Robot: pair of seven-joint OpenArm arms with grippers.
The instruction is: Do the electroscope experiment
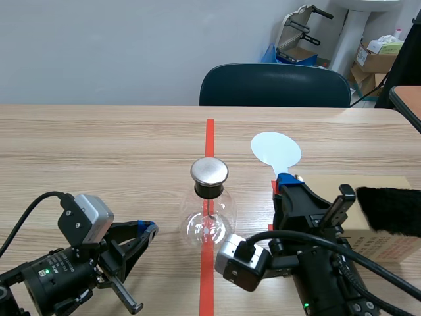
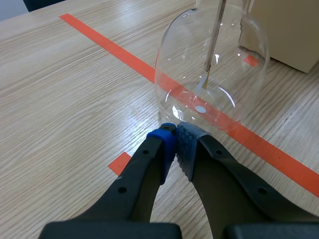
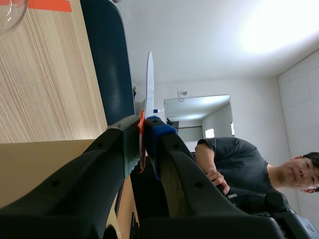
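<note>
Scene view has one long table (image 1: 99, 145) of pale wood with fine grain, and behind it one dark chair (image 1: 275, 85) with a rounded back. One brown cardboard box (image 1: 381, 243) lies at the right side of the table, and one black furry piece (image 1: 391, 209) rests on top of it.

Two black arms come in low. The right gripper (image 1: 287, 179) points away from the robot and slightly upward. Its fingers are pressed on the stem of one thin paddle (image 1: 276, 150), which has a pale, round, flat blade. In the right wrist view the blade is seen edge-on, ahead of the fingers.

The left gripper (image 1: 146, 228) is low over the table with its two pads pressed together on nothing.

One electroscope (image 1: 209, 214), a round flask of clear glass with a shiny metal cap (image 1: 209, 171), stands on the tape line between the arms. In the left wrist view it is just ahead of the fingertips.
</note>
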